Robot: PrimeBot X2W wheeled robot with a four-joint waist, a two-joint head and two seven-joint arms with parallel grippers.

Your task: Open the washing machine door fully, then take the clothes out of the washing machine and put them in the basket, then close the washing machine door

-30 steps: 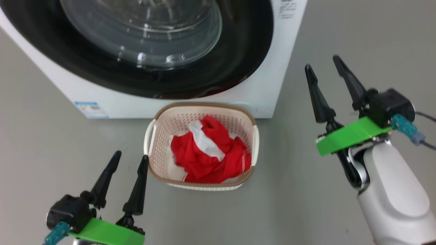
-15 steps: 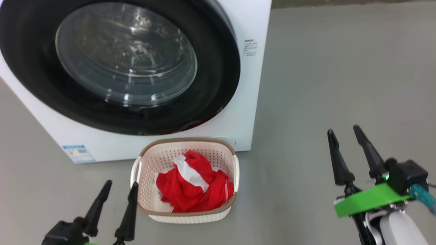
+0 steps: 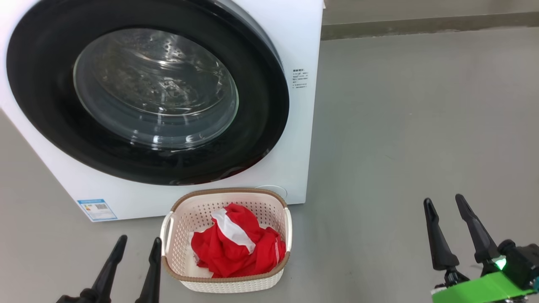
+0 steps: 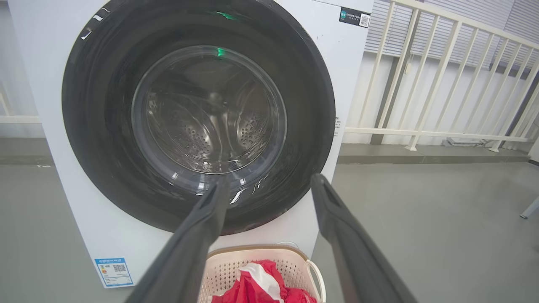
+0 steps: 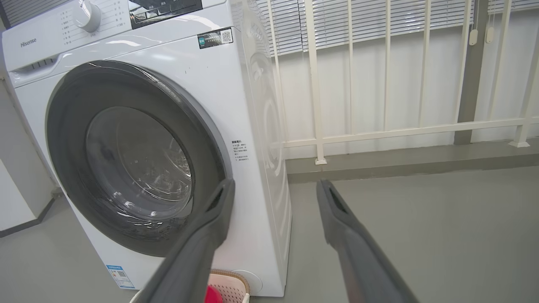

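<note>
Looks pretty much wrapped up to me. The washing machine door (image 3: 147, 101) sits flat against the white washing machine (image 3: 303, 50), and the red clothes (image 3: 236, 252) are heaped in the basket (image 3: 229, 286) on the floor just in front of it. The left pincer (image 3: 140, 239) just left of the basket and the right pincer (image 3: 443, 199) far off to the right are both released and empty. If the latch wants a last nudge, I'd push on the black rim rather than the glass, and steer wide of the basket. I can't tell whether it actually clicked shut, and in the left wrist view a finger (image 4: 198, 235) blocks the lower part of the drum (image 4: 210, 122) behind the glass.
</note>
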